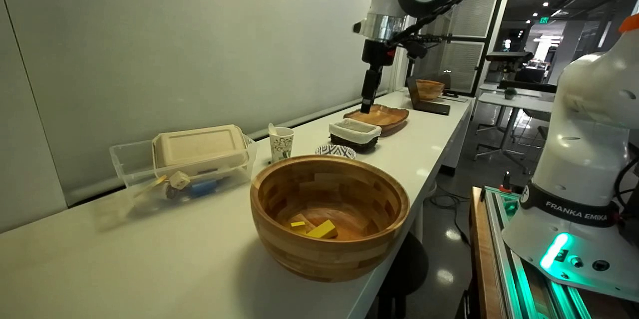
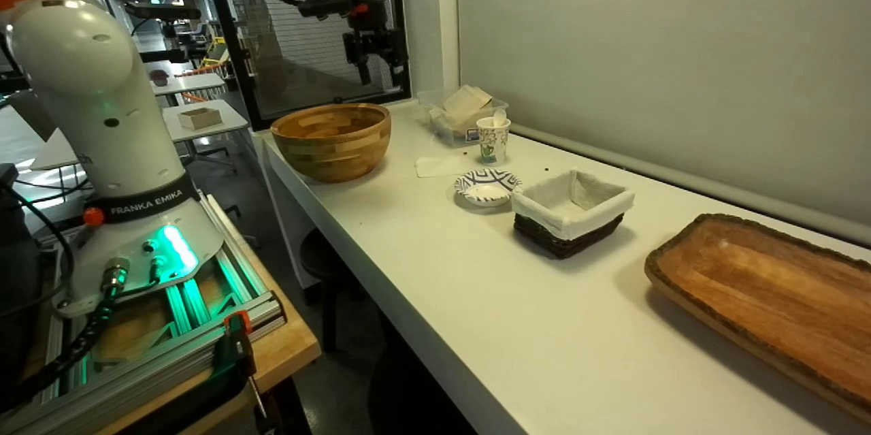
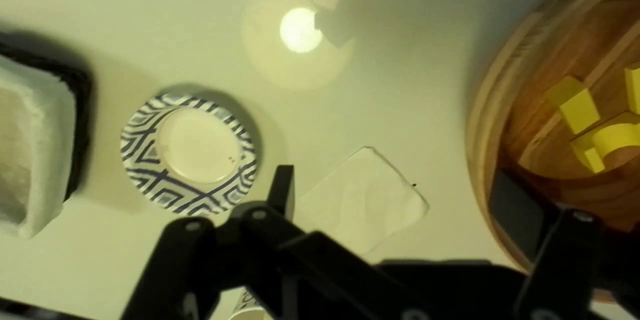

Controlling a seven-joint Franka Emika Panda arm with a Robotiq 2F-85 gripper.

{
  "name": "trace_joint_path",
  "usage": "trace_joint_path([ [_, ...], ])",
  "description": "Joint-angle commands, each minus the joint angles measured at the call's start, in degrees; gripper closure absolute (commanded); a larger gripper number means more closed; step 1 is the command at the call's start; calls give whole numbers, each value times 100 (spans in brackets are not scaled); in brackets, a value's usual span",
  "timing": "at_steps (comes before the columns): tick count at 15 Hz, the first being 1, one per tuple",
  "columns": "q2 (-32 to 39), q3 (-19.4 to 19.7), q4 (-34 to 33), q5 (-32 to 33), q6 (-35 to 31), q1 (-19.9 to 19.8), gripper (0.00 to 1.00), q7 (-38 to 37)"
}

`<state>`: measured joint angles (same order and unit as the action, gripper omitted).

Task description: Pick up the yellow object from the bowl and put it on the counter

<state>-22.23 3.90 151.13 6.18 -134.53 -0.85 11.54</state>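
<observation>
Spread wide, the claw (image 2: 381,73) hung above the counter (image 2: 408,237). Below, partly hidden by the claw and cropped in the wrist view, the bowl (image 3: 486,117) held several yellow pieces (image 3: 580,110), at least one cut off by the frame.

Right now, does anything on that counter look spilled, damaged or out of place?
No spill or damage is obvious. One slight oddity: a dark speck by the edge of the paper napkin, standing out against the white countertop; perhaps a crumb, too small to identify.
</observation>
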Motion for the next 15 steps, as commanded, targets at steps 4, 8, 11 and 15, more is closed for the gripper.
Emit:
trace_joint_path([
  [4,621,-916,116,-1277,-510,549,0,-2309],
  [8,746,-1175,94,-1303,-542,588,0,-2902],
  [11,840,-1225,60,-1307,-548,613,0,-2990],
  [15,809,-1174,48,-1308,-548,584,0,-2933],
])
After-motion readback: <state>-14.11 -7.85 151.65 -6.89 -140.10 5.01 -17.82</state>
